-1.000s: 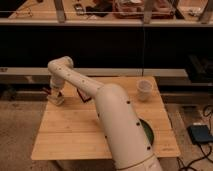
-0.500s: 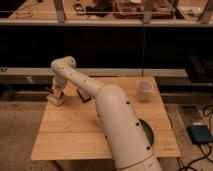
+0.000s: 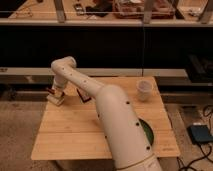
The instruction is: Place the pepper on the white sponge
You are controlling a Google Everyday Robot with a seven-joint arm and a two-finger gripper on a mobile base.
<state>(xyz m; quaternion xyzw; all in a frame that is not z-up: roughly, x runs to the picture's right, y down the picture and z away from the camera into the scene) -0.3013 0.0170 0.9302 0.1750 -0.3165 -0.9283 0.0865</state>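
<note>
Pepper handling first: judge it light, slim and fairly firm with a smooth skin, so you want a pinch across its middle, not the tapered ends. Your counter [image 3: 75,135] fills the centre of the frame. At its left edge sits the white sponge [image 3: 55,100], a small cream pad. Just above it the tool [image 3: 56,93] is closed on the pepper [image 3: 50,91], a dark red sliver poking out over the sponge.
</note>
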